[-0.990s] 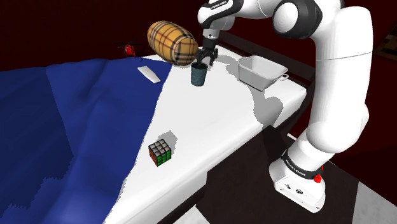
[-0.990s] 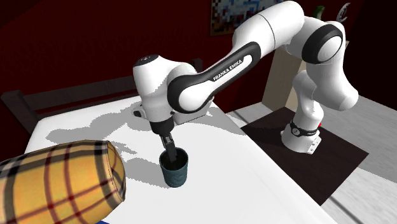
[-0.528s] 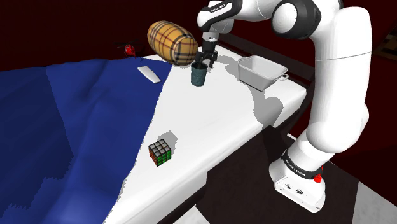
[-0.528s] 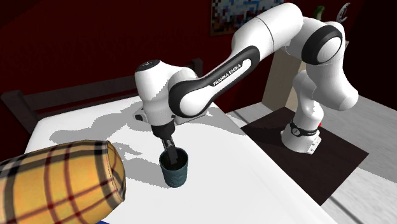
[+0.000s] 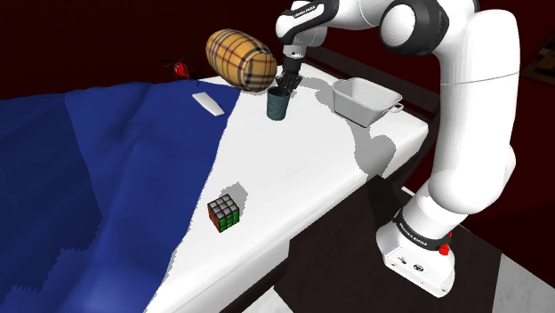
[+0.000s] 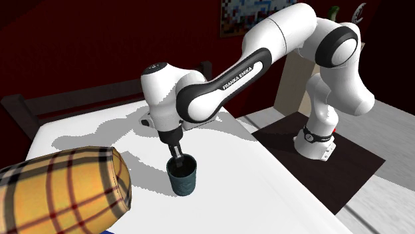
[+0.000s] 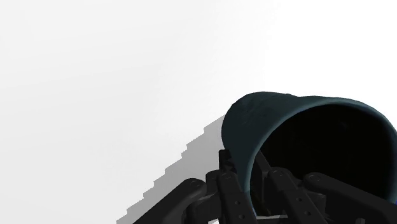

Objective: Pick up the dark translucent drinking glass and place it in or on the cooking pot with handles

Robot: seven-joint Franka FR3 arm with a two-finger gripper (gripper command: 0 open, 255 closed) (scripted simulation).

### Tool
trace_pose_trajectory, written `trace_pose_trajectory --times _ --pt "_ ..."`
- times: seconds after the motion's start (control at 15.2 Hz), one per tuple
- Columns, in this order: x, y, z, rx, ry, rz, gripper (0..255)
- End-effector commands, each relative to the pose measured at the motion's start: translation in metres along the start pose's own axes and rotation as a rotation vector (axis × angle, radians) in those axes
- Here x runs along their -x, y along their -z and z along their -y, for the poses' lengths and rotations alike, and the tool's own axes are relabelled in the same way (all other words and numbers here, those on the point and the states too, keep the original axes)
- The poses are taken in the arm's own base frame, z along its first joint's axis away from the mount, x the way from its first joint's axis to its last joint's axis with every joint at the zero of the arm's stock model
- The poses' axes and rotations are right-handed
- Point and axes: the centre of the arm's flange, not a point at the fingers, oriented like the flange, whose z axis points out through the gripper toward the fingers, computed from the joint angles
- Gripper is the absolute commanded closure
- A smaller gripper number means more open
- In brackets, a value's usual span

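Dark teal, dim and open-mouthed, the drinking glass [image 5: 279, 104] stands upright on the white bed surface [image 5: 302, 173]. It is a plain, slightly tapered tumbler with a thin wall and a black-looking inside, as the wrist view shows [image 7: 254, 121]. It is probably light and stiff, with a smooth wall that could slip, and likely to break if knocked or dropped. The rim wall looks like the practical place to hold it, since one finger can go inside and one outside. A pinch there is off-centre, though, so the glass may swing or tilt once it is lifted.

The gripper [image 7: 254, 188] comes down from above and is clamped on just that spot. One black finger is inside the mouth and the other against the outer wall, with the wall pinched between them. The second exterior view shows the glass [image 6: 183, 178] resting on the bed under the gripper [image 6: 177, 158].

In the shoulder view the gripper [image 5: 285, 82] hangs over the glass. A tan plaid bolster [image 5: 240, 60] lies just beside it on the left. The pale cooking pot [image 5: 356, 105] with its small handles sits apart to the right, near the bed's edge. A blue blanket [image 5: 107, 178] and a puzzle cube [image 5: 224, 213] lie nearer the camera.
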Motion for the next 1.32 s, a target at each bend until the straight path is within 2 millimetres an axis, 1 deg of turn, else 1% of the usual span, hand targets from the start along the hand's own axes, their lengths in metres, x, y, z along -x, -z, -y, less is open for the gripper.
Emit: trace_pose_trajectory --times 0.0,0.2,1.25 --pt "0.0 0.0 0.0 0.0 0.0 0.0 255" --pt "0.0 0.0 0.0 0.0 0.0 0.0 255" --pt "0.005 0.084 0.008 0.0 0.0 0.0 255"
